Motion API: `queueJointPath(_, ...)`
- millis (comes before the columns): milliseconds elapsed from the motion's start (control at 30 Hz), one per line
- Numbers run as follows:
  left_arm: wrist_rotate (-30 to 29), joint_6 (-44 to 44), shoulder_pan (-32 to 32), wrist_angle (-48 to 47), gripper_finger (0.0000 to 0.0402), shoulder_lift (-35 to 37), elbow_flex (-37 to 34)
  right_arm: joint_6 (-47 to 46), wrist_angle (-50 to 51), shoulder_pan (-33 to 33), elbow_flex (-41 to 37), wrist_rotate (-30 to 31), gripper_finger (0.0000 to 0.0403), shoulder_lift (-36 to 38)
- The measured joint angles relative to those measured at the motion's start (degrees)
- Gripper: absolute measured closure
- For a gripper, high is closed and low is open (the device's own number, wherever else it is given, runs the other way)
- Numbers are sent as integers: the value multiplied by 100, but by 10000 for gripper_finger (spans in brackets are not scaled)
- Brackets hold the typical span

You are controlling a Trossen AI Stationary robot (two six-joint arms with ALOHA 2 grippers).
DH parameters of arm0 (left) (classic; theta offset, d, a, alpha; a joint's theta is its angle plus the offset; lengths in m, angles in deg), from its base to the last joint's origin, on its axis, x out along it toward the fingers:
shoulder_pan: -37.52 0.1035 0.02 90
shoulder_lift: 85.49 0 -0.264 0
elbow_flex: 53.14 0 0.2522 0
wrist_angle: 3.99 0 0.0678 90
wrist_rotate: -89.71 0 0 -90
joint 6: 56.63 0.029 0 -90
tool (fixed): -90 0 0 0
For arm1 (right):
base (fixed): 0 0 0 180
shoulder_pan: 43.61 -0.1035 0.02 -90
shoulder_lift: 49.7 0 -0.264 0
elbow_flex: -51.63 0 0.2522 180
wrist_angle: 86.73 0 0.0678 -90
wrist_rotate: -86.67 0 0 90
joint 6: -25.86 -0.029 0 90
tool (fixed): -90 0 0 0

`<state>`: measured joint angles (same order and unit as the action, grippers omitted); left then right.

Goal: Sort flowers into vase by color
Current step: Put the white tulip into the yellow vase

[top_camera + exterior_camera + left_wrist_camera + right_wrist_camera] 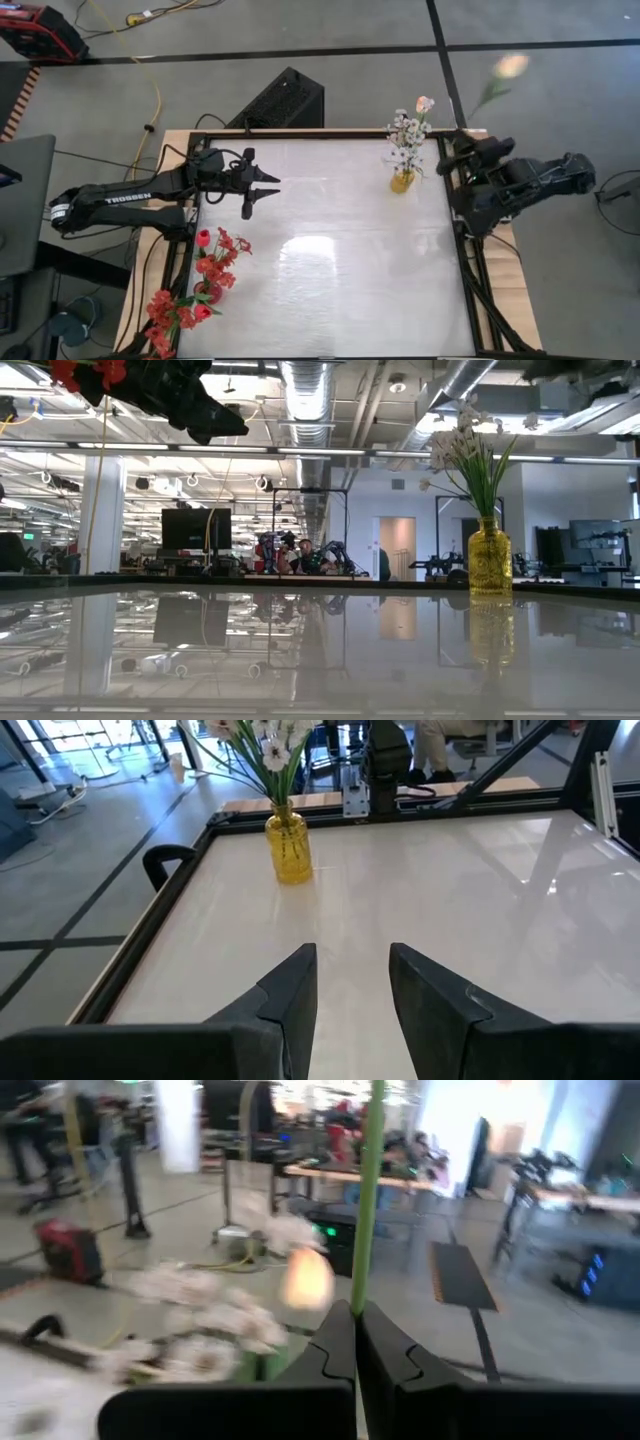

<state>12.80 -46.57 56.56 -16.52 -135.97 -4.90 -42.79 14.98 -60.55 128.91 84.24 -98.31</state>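
1. The right gripper is clenched on the thin green stem of a peach-yellow tulip. It holds the flower in the air past the tabletop's 2 o'clock corner, with the bloom swung out over the floor.
2. The yellow vase stands near the tabletop's 1 o'clock edge. It already carries white blossom sprays and one peach tulip.
3. The red flowers sit at the 8 o'clock corner, partly in a vase there and partly lying at the edge.
4. The step in hand looks like carrying this tulip to the yellow vase. To do it well, I would bring the stem upright first, line its lower tip over the vase mouth, then lower it slowly so it slips between the stems already standing there without tipping the vase.
5. The left gripper hangs released and empty above the tabletop's 10 o'clock side.
6. The left arm reads "TROSSEN" in white letters. No other writing is legible.
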Motion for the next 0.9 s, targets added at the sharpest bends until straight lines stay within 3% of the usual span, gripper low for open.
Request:
queueJointPath(200, -5, -23, 0, 0, 285, 0, 0, -918, -304, 413, -1298, -60, 381, 804)
queueJointPath(400, -9, -65, 0, 4, 285, 0, 0, -1106, -1035, 427, -2209, -515, 381, 1301)
queueJointPath(733, 38, -8, 0, 345, 285, 0, 0, -1047, -1765, 153, -2807, -1096, 381, 2430)
queueJointPath(900, 125, -4, 0, 342, 285, 0, 0, -105, -2416, -272, -3161, -1262, 381, 3213)
